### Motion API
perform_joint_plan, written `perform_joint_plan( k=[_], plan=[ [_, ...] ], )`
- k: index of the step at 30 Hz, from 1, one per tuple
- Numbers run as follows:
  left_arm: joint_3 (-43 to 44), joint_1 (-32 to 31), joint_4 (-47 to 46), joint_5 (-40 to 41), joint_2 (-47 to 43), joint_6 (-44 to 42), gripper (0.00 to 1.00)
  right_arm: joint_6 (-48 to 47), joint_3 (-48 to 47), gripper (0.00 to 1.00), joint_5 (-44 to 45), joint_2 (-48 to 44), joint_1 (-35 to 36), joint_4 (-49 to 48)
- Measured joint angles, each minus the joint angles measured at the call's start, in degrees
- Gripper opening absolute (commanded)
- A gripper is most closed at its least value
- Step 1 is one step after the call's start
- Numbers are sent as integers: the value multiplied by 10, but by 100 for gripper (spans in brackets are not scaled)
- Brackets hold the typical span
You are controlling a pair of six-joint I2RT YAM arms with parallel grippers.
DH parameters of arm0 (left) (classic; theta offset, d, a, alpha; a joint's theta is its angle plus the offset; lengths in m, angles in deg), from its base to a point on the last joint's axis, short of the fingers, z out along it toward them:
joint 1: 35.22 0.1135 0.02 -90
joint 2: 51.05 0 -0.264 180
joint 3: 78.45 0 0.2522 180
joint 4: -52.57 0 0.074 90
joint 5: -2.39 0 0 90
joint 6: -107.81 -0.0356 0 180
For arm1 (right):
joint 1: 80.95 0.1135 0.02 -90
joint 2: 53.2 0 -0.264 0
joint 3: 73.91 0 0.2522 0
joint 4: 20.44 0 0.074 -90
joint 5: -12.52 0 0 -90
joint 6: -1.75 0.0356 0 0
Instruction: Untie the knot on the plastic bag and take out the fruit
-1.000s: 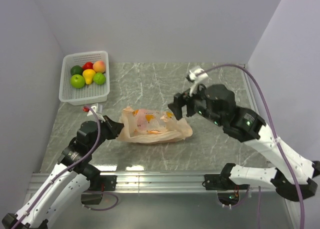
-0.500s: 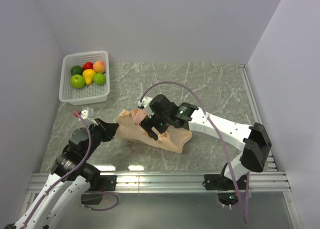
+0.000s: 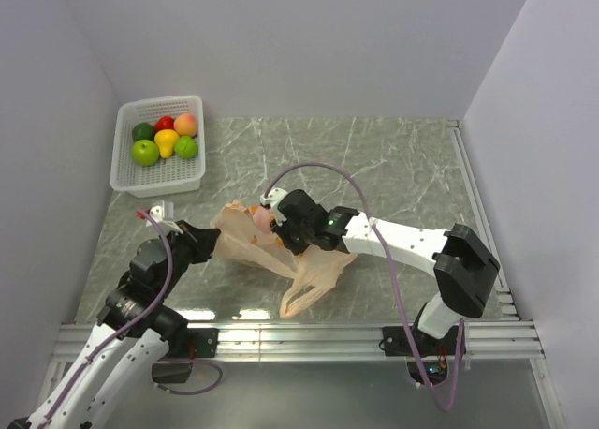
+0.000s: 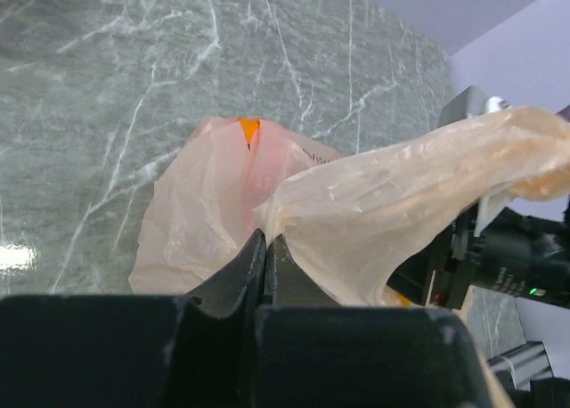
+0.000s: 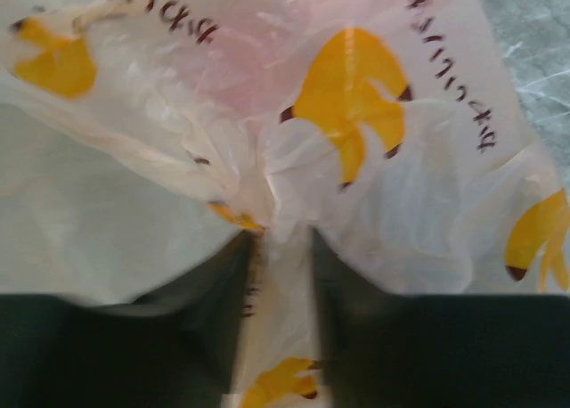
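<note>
While left hand (image 4: 265, 240) and right hand (image 5: 277, 240) clamp one plastic bag (image 3: 316, 272), one basket (image 3: 157, 180) holds six fruits (image 3: 167, 142).

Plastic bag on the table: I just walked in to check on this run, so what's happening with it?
Both arms are working on the plastic bag, which lies on the table. The left hand is pinched shut on one edge, and the right hand grips a bunched fold, so the plastic is stretched between them. No fruit lies loose on the table yet. The white basket sits far left, apart from both arms.
</note>
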Motion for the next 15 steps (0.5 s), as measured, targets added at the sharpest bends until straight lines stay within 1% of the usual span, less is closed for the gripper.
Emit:
perform_joint_plan(
  k=[1, 2, 3, 5, 8, 10, 11, 12, 14, 15],
  plan=[
    [-3, 0, -7, 6, 0, 0, 1, 4, 5, 9, 6, 5, -1, -9],
    [-5, 0, -13, 10, 1, 0, 1, 6, 9, 3, 12, 8, -2, -17],
    [-7, 0, -21, 12, 5, -3, 1, 13, 13, 0, 16, 10, -5, -26],
    [-7, 0, -42, 16, 25, -8, 1, 25, 19, 0, 30, 10, -14, -36],
    [3, 0, -76, 29, 93, -22, 1, 44, 24, 0, 56, 6, -36, -58],
    [20, 0, -93, 43, 150, -37, 9, 65, 26, 0, 79, -1, -53, -65],
    [31, 0, -100, 50, 174, -44, 17, 80, 26, 0, 92, -7, -62, -68],
    [45, 0, -105, 56, 201, -52, 38, 94, 26, 0, 106, -14, -71, -70],
    [74, 1, -111, 63, 241, -68, 62, 121, 26, 0, 129, -34, -84, -72],
    [87, 1, -116, 65, 252, -72, 82, 132, 26, 0, 136, -44, -89, -74]
  ],
)
